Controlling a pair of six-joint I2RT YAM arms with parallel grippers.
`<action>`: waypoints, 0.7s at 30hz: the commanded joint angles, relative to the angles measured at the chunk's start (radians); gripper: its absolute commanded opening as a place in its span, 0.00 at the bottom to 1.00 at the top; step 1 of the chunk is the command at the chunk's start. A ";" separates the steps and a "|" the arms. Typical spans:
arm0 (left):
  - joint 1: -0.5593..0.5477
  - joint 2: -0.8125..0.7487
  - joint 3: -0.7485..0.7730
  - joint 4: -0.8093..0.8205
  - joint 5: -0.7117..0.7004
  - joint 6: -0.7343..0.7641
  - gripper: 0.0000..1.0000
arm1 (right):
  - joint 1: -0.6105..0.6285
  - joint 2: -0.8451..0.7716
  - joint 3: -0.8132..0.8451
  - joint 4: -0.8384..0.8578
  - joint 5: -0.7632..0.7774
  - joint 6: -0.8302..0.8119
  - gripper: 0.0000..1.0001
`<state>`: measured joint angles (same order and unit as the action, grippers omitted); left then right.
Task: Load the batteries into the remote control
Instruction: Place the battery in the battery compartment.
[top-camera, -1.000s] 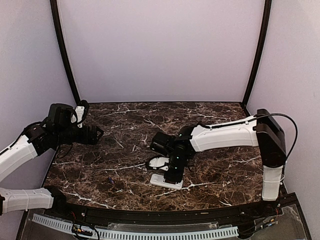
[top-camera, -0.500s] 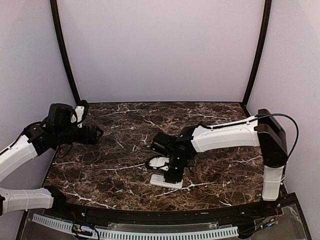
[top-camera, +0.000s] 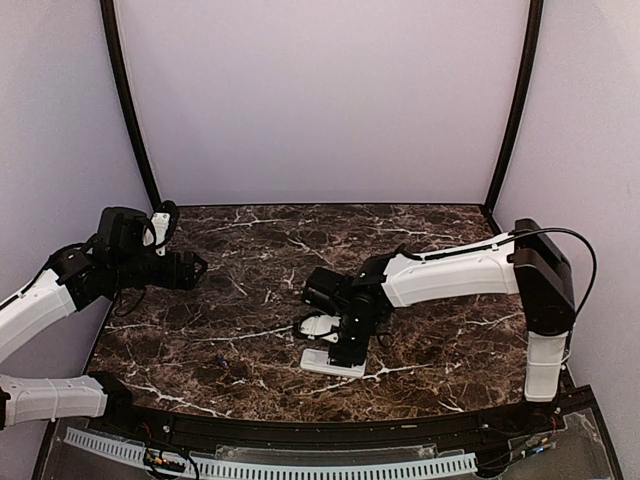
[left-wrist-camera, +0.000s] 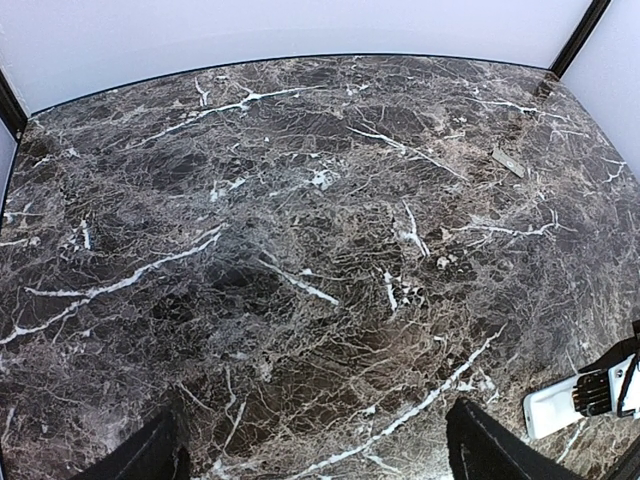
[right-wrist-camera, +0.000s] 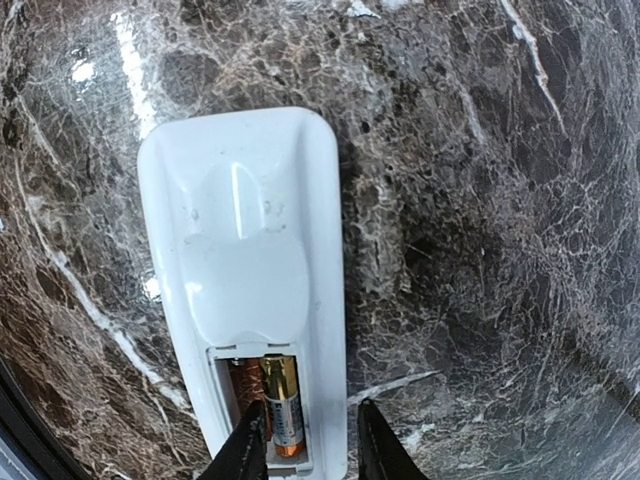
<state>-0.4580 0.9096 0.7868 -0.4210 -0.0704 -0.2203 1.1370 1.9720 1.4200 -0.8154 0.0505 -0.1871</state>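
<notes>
the remote control (right-wrist-camera: 245, 280) is smooth, glossy white plastic; its battery (right-wrist-camera: 283, 405) has a metallic copper sheen; the table (right-wrist-camera: 480, 200) looks like polished, dark, white-veined marble.

The table (top-camera: 450, 250) has a dark brown marble pattern, veined in white and tan. The remote control (right-wrist-camera: 245, 290) is plain glossy white, and its open bay reads reddish-brown in shadow. The battery (right-wrist-camera: 282, 400) is gold-copper above and orange below. The right end effector (right-wrist-camera: 305, 450) and the left end effector (left-wrist-camera: 310, 455) have black fingers. The right arm (top-camera: 450, 272) and the left arm (top-camera: 30, 310) have white links with black joints. The cover piece (left-wrist-camera: 507, 162) is grey. The walls (top-camera: 320, 100) are pale lilac, and the corner posts (top-camera: 125, 100) are black.
</notes>
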 joint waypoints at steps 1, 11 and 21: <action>0.005 0.000 0.013 0.002 0.005 0.006 0.88 | 0.007 0.019 0.017 -0.007 -0.005 -0.005 0.30; 0.005 -0.013 0.005 0.000 0.000 0.005 0.88 | 0.004 0.076 0.063 0.002 -0.030 -0.017 0.26; 0.005 -0.019 0.002 0.001 -0.008 0.007 0.88 | 0.004 0.052 0.038 -0.012 -0.028 -0.009 0.22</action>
<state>-0.4580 0.9047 0.7868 -0.4210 -0.0704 -0.2203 1.1374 2.0247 1.4647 -0.8143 0.0227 -0.2047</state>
